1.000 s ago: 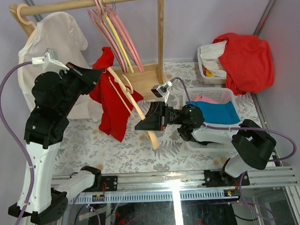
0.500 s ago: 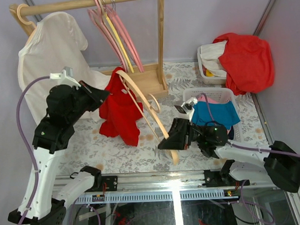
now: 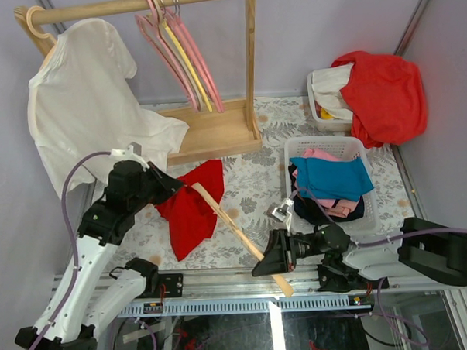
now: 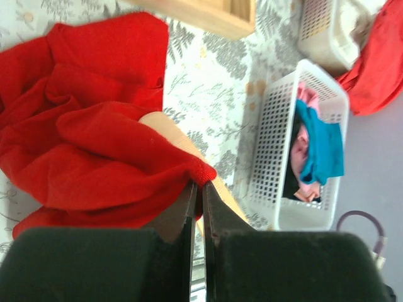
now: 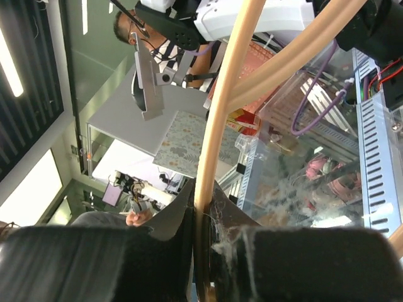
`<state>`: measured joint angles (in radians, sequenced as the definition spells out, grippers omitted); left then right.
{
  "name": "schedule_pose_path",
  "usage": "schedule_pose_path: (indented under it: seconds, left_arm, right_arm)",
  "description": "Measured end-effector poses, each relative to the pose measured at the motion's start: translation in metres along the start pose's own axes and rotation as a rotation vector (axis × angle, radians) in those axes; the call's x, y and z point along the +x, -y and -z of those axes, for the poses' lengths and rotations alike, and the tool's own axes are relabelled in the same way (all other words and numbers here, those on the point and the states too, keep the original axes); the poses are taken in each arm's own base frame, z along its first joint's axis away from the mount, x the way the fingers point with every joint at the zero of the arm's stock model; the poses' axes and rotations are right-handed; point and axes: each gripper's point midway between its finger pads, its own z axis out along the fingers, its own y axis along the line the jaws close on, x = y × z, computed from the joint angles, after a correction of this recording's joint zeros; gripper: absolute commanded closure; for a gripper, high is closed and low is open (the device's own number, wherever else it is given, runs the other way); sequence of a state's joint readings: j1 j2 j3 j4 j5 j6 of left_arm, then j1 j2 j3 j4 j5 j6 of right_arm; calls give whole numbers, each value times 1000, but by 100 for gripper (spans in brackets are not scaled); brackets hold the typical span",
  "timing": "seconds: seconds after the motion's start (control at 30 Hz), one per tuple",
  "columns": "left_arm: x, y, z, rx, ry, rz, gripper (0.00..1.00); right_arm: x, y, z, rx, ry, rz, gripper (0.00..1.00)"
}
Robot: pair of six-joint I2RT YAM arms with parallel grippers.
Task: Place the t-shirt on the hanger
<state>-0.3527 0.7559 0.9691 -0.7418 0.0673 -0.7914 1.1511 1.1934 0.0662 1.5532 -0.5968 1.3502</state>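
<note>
Pinching a hem fold of the bright red cloth t-shirt [image 4: 94,145], the left gripper [image 4: 196,187] is shown with its two dark fingers [image 4: 170,220] pressed together on the fabric, and no gap is seen between them. The t-shirt is bunched just beyond the fingertips and to their left, crumpled on the leaf-patterned table [image 3: 249,182]. Its collar and sleeves cannot be made out among the folds.

The pale natural-wood hanger [image 3: 238,235] is seen from above as a slanted strip. Its far end is in view over the red cloth beside the left fingertips, but the hook is hidden. It cannot be told whether the cloth is threaded over the wood or only draped on it. The near part of the hanger is clamped by the right gripper [image 5: 201,201], whose fingers [image 5: 167,217] are closed on a thin wooden arm. That arm rises straight out from between the fingertips, and a second, curved arm branches off to the upper right. The clamped section itself is covered by the finger pads. A short tip of wood juts out past the table's near edge.

A white plastic lattice basket [image 4: 277,163] holding blue and pink cloth is seen well beyond the left fingertips, to their right, its contents only partly visible.
</note>
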Motion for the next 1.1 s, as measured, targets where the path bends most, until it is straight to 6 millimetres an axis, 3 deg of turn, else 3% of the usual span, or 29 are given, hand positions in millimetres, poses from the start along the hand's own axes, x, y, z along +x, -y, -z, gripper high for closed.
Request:
schedule_pose_path:
  seconds: [0.1, 0.2, 0.43, 0.5, 0.6, 0.77, 0.9, 1.1]
  left_arm:
    - [19, -13, -10, -23, -45, -3, 100]
    - [35, -22, -18, -41, -80, -7, 100]
    - [53, -23, -27, -46, -112, -30, 100]
    - [52, -22, -28, -45, -104, -32, 100]
    - [48, -21, -28, -50, -88, -35, 100]
    - [25, -5, -20, -36, -18, -36, 100]
    - [15, 0, -20, -43, 11, -42, 100]
    - [17, -7, -30, -89, -4, -52, 100]
  right_arm:
    - [8, -3, 11, -1, 15, 10, 100]
    - [2, -23, 16, -40, 53, 84, 100]
    - [-9, -60, 24, -58, 94, 243, 100]
    - [-8, -56, 23, -38, 84, 239, 100]
    - [-1, -31, 18, 42, 39, 185, 100]
    - [19, -1, 14, 130, -52, 104, 100]
    - [31, -8, 14, 104, -95, 114, 100]
    - [38, -21, 15, 68, -124, 151, 100]
